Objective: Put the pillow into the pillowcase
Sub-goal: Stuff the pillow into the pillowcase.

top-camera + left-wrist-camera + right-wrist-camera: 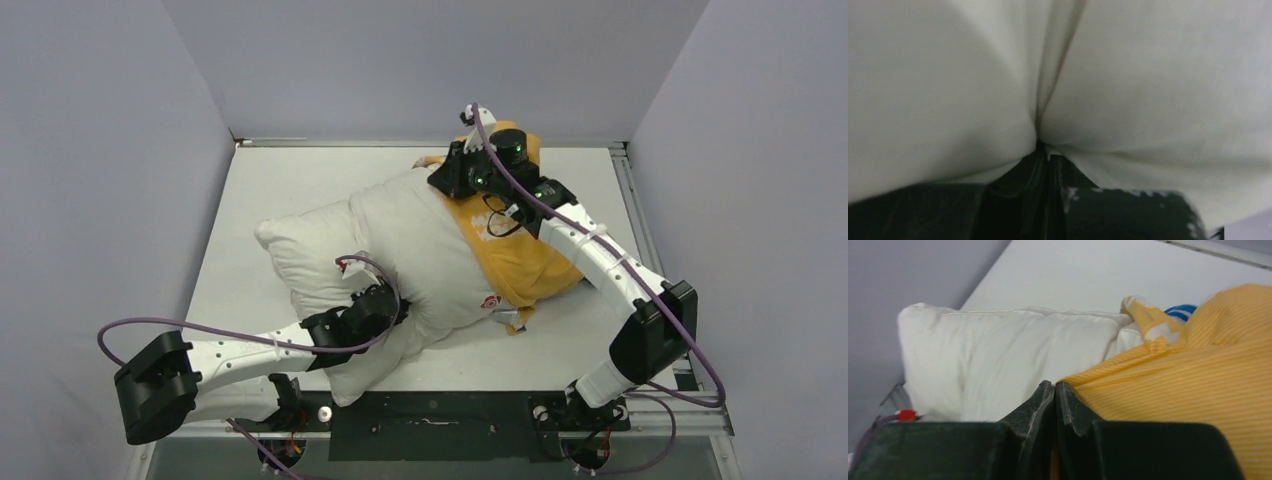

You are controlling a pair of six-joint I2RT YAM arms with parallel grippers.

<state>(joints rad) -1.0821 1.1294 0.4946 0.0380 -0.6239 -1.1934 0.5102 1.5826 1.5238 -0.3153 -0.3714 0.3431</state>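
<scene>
Top external: pillow (400, 250) lies diagonally on white table (300, 185), its far-right end inside pillowcase (520, 260) and its near-left half bare; the step in hand is sleeving, judged about half done. Grips: left gripper (1046, 150) clenched on a pinch of pillow fabric, right gripper (1054, 389) clamped, apparently on the case's open hem; the next move likely calls for drawing that hem toward the bare end against the left's hold. Room: plain grey walls (430, 60) on three sides.

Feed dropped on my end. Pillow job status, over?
Left end effector shut on the pillow. Right end effector shut at the pillowcase edge, grip unclear. Pillow only partly inside. Nothing in the way.
</scene>
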